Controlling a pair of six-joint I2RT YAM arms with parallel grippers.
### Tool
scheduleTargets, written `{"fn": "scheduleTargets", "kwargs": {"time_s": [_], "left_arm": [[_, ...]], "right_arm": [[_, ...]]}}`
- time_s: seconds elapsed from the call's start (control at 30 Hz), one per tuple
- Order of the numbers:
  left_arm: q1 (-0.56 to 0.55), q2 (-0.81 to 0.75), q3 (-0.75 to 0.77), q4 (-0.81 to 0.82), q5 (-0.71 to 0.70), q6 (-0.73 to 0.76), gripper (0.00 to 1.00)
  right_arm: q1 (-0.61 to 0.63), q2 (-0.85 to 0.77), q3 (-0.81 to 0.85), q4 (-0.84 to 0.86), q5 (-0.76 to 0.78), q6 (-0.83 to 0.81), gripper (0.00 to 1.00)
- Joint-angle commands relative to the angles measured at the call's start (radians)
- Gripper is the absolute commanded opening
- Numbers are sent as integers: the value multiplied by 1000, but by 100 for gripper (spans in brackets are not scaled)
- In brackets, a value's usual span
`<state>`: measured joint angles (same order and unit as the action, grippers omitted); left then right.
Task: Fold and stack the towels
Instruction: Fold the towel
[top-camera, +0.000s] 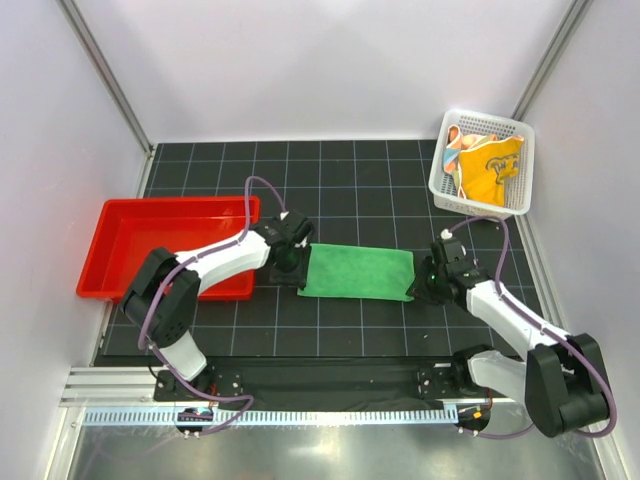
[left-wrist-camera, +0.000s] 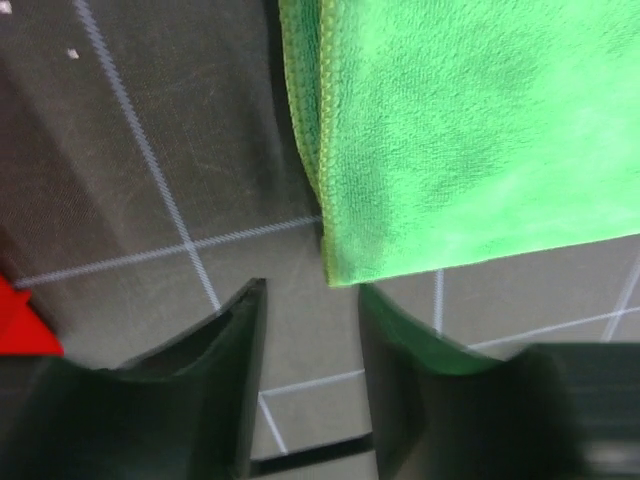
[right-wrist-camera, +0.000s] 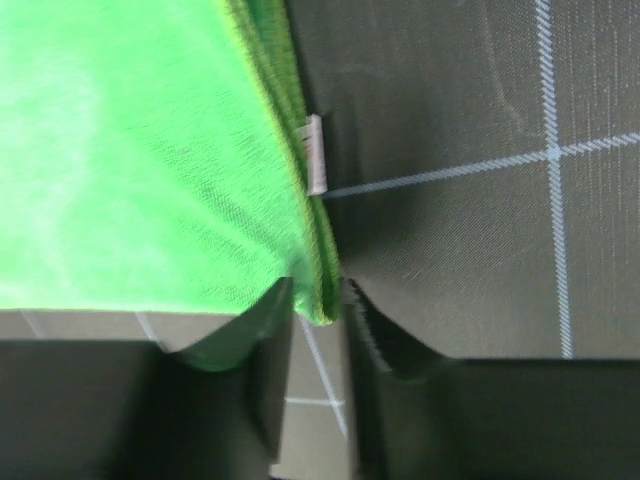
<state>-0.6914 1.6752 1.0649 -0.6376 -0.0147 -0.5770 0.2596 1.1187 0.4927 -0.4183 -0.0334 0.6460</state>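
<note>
Two sets of jaws flank the green towel (top-camera: 355, 272), which lies flat on the worktop (top-camera: 350, 180) between the arms. It looks already doubled, judging by the two stitched edges seen from the left wrist. The left gripper (left-wrist-camera: 310, 295) has its jaws spread, with the towel's near corner just ahead of the gap and no longer inside it. The right gripper (right-wrist-camera: 318, 290) has its jaws only narrowly apart around the other near corner, and worktop shows in the gap, so I judge there is no pinch now. The step in hand looks like letting go of both near corners after laying the fold down. For any new grip, the left gripper should ease forward until both layers sit deep between its fingertips. Each side should catch both layers, and both should lift together and level so the cloth does not skew. An orange towel (top-camera: 490, 165) lies crumpled in the white basket (top-camera: 485, 116), well apart.
</note>
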Motion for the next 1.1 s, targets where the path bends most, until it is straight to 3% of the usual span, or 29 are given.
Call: {"fn": "scheduleTargets", "kwargs": {"time_s": [0.0,0.13,0.3,0.57,0.8,1.07], "left_arm": [[3,-45,105,-79,-40,23,50],[26,-26,204,-128,-88,69,55],[76,23,248,-80,11,108,55],[125,92,210,38,203,115,59],[125,162,227,53,160,101,59],[133,224,244,35,142,85,58]], "right_arm": [[-5,-71,32,-40,-20,-6,35],[-5,-74,116,-137,29,-16,38],[-3,-5,216,-134,0,-42,36],[-14,95,124,-18,-26,-29,31],[-42,98,159,7,-95,-80,29],[-60,206,273,29,-49,-117,24]]}}
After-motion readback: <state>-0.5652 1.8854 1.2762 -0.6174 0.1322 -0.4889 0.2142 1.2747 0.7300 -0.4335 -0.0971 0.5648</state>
